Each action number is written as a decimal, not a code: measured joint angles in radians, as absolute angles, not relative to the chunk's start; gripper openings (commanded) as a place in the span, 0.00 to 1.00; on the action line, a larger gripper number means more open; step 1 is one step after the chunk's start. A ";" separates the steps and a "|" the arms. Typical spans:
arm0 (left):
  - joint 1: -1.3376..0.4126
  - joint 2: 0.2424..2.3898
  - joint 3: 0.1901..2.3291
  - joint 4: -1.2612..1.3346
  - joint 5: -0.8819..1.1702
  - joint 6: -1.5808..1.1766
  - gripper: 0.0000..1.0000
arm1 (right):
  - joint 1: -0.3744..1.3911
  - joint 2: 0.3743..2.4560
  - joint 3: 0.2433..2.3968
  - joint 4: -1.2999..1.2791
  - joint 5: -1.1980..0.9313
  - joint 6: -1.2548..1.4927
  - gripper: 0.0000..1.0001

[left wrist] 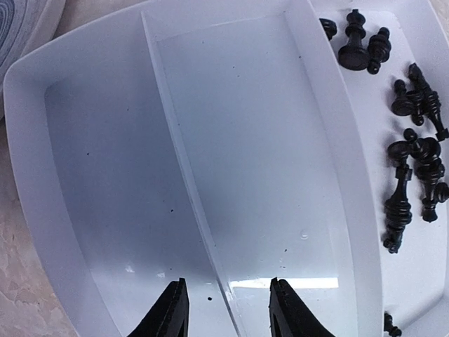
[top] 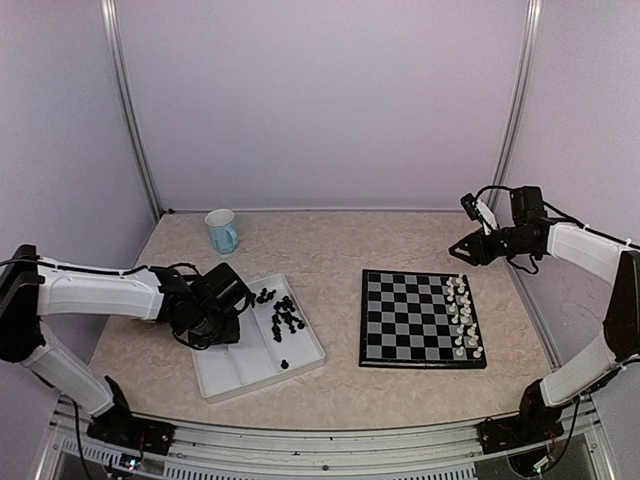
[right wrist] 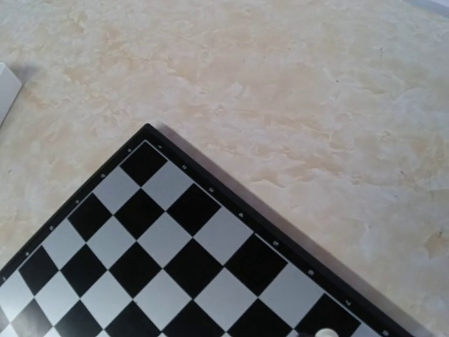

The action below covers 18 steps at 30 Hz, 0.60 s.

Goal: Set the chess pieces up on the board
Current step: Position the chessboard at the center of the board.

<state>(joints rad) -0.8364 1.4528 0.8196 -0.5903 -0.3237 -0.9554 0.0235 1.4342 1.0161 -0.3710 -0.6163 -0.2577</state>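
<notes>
At the pickup step, the left hand (left wrist: 228, 284), fingers apart and empty, hangs over the white tray (left wrist: 105, 175) divider (left wrist: 186, 161), with the black chess pieces (left wrist: 423, 163) lying to its right, so next it should shift right and close on one (the right hand (top: 466, 251), part open, hovers near the chessboard (top: 410, 318)).

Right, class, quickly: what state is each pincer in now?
Left pincer: open, empty, over the tray.
Right pincer: part open, empty; absent from its wrist view.
</notes>
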 measured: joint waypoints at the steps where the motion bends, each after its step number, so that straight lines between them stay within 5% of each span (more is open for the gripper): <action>1: -0.836 1.465 0.817 -0.591 -0.323 -0.958 0.38 | 0.023 1.434 1.016 -0.370 -0.614 -0.261 0.43; 11: -0.837 1.548 0.807 -0.549 -0.316 -0.950 0.11 | 0.044 1.417 0.997 -0.368 -0.609 -0.295 0.43; 18: -0.894 1.600 0.850 -0.547 -0.350 -0.934 0.05 | 0.160 1.410 0.995 -0.406 -0.627 -0.391 0.43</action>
